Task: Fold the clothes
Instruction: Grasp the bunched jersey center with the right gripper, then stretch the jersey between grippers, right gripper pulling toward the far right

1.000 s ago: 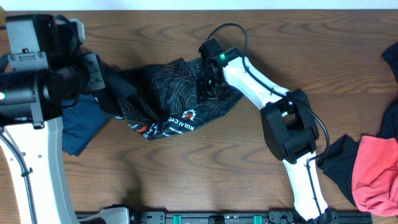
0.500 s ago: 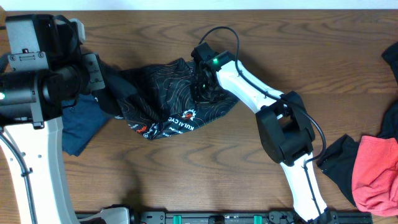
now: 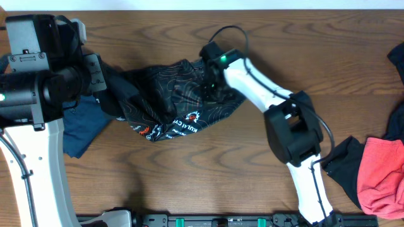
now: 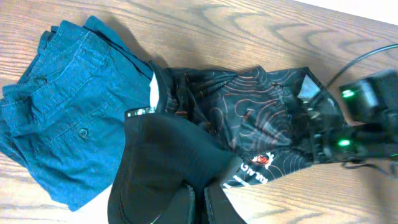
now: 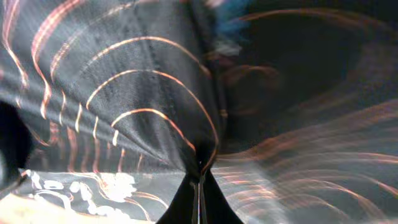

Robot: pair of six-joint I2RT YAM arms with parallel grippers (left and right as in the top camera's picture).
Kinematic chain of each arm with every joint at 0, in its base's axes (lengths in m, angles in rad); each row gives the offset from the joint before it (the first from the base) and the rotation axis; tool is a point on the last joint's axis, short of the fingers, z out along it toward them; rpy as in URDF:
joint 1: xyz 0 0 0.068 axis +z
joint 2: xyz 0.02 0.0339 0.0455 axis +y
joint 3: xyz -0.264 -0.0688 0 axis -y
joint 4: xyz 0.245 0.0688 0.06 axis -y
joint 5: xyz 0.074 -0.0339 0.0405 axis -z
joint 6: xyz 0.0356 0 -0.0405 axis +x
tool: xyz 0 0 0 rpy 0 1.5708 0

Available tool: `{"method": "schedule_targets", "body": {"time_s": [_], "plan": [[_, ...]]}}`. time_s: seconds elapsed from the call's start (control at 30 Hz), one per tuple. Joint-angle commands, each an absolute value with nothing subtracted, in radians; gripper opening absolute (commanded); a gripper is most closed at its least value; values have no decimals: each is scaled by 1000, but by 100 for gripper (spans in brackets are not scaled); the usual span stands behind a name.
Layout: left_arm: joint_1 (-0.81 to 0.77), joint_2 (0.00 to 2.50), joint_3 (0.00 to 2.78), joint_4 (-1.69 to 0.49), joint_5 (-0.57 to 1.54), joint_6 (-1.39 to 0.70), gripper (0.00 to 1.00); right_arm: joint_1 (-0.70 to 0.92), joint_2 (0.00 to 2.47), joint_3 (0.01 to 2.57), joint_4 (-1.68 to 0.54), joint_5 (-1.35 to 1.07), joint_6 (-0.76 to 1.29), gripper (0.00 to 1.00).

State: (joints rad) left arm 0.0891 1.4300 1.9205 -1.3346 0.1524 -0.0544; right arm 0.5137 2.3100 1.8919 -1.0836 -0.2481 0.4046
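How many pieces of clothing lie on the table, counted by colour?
black jersey with contour lines: 1
blue denim garment: 1
coral-red garment: 1
plain black garment beside the red one: 1
Total: 4, not counting the dark shapes cut off at the right edge, which I cannot identify.

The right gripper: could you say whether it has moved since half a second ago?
Yes: overhead, the right gripper has shifted slightly toward the coral-red garment, shut on the black jersey.

The jersey (image 3: 170,104) lies on the table (image 3: 208,173), a denim garment (image 3: 79,129) touching its left, other garments (image 3: 379,173) well apart at right.
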Motion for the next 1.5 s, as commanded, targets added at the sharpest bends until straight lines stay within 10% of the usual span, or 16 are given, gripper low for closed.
{"method": "schedule_targets", "body": {"time_s": [0.0, 0.9, 1.47], "plan": [[91, 1433, 1919, -1331, 145, -46, 6, 408, 2145, 1992, -1121, -191, 364, 1], [60, 1123, 1933, -1052, 224, -45, 6, 4, 1208, 2063, -1089, 153, 250, 1], [59, 1336, 1932, -948, 350, -46, 6, -17, 1430, 2062, -1050, 287, 254, 1]]}}
